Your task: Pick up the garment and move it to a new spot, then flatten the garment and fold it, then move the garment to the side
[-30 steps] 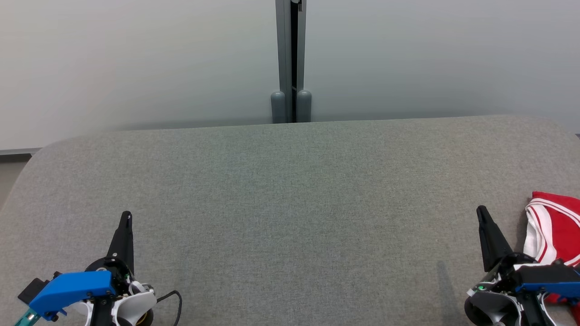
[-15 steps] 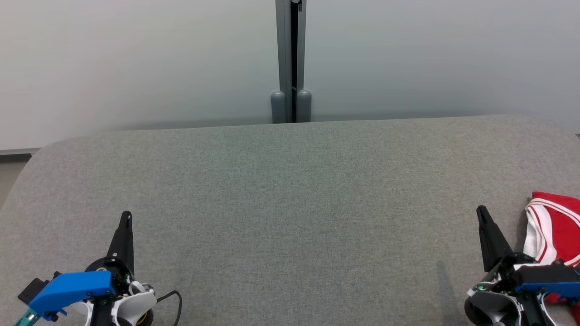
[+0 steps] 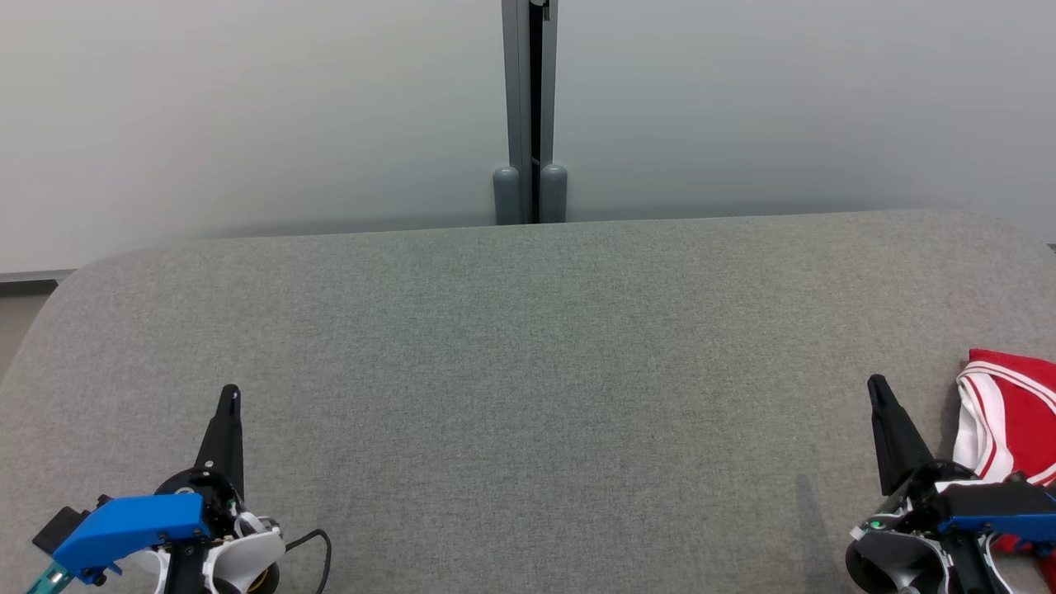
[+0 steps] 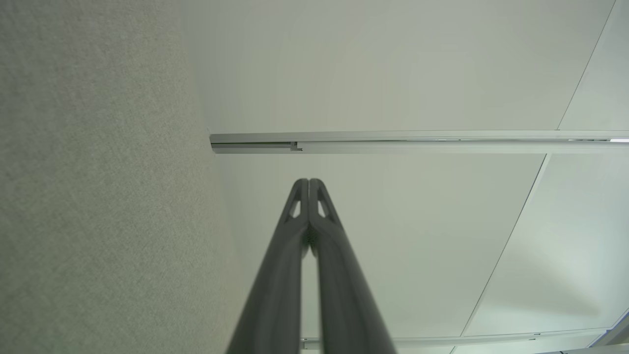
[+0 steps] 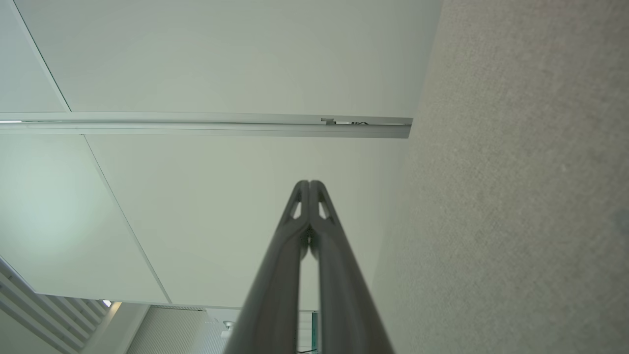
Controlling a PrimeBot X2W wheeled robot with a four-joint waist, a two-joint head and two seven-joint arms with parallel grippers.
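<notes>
matt grey woven cloth on table (image 3: 528,346), slightly rough. garment (image 3: 1011,421): smooth red cloth, white striped trim. wall (image 3: 247,107) smooth matt panels, grey metal post (image 3: 528,107). fingers (image 4: 295,246) matt dark plastic.

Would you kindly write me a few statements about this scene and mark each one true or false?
1. The red and white garment lies at the right edge of the grey surface. True.
2. The right gripper is shut on the garment. False: its fingers are closed on nothing, and the garment lies beside them.
3. The left gripper is shut and holds nothing. True.
4. The garment lies in the middle of the surface, between the two grippers. False: it is at the far right, beyond the right gripper and partly out of frame.
</notes>
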